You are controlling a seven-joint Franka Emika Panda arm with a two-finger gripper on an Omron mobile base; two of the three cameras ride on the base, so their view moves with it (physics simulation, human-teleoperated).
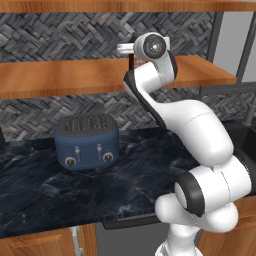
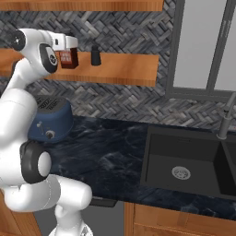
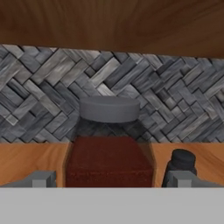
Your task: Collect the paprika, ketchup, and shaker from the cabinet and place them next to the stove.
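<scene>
The gripper (image 3: 109, 178) is presented level with the cabinet (image 2: 120, 69) shelf, jaws released and spread either side of the paprika (image 3: 109, 157) — a stance judged suited to closing on its body. The shaker (image 3: 181, 162) stands just beyond the right jaw.

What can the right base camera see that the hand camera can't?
The right base view alone has the sink, the blue toaster and the window. The hand view has the open gripper with its fingertips either side of the paprika. Both have the paprika, the shaker beside it, the shelf and the woven wall.
</scene>
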